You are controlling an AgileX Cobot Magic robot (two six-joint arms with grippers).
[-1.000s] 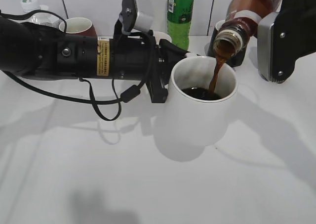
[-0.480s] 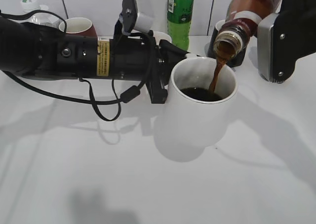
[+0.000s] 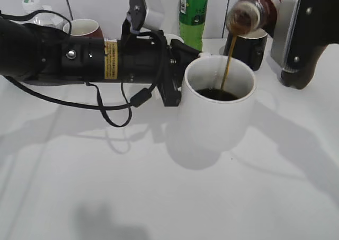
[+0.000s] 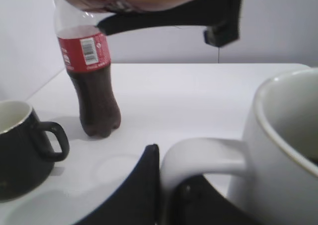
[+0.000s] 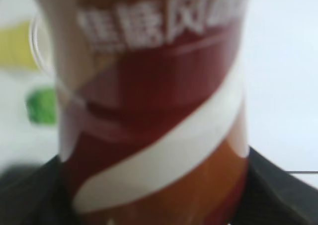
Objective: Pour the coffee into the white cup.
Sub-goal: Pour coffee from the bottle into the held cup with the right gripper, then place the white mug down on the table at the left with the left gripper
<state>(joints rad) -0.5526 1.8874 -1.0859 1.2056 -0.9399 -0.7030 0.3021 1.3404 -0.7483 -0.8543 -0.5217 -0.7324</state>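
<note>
A white cup (image 3: 218,105) is held above the table with dark coffee in it. My left gripper (image 3: 177,65) is shut on its handle (image 4: 203,153), one black finger (image 4: 144,185) outside the loop and one inside. My right gripper (image 3: 296,33) is shut on a coffee bottle (image 3: 254,9) with a red and white label (image 5: 149,101), tipped mouth-down above the cup. A thin brown stream (image 3: 226,60) falls from the mouth into the cup. The bottle fills the right wrist view and the fingers show low on either side of it.
A black mug (image 3: 251,49) stands behind the white cup and shows in the left wrist view (image 4: 22,150). A green bottle (image 3: 193,15), a red-brown cup (image 3: 83,28) and a clear bottle (image 3: 37,12) stand along the back. A cola bottle (image 4: 94,86) stands behind.
The right gripper has lifted the coffee bottle higher above the cup. The stream has grown longer and thinner. The left gripper and the cup have not moved.
</note>
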